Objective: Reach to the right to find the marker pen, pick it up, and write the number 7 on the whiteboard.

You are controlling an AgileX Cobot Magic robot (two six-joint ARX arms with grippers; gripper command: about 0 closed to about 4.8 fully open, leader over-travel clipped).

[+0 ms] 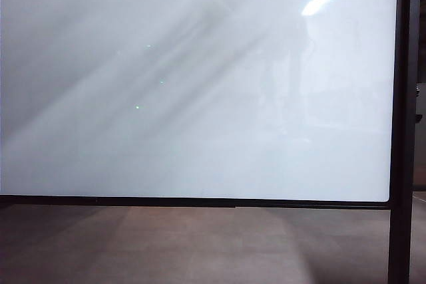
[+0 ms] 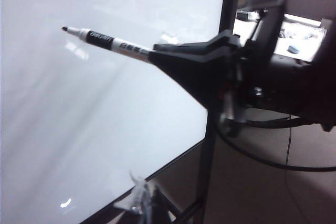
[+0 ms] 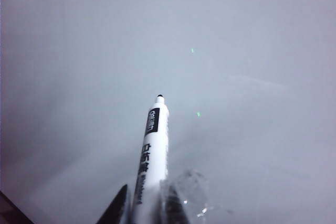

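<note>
- Right tool (image 3: 144, 205) grips the slim white-barrelled marker pen (image 3: 151, 150), tip just off the glossy white black-framed whiteboard (image 1: 200, 98).
- Left tool: I cannot see it.
- I judge a shallow pen angle may skid the stroke.

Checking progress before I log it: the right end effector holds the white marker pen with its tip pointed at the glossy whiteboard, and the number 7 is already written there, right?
Not quite. The right end effector does hold the white marker pen pointed at the glossy white whiteboard, but no 7 is written yet: the exterior view shows the board blank.
</note>
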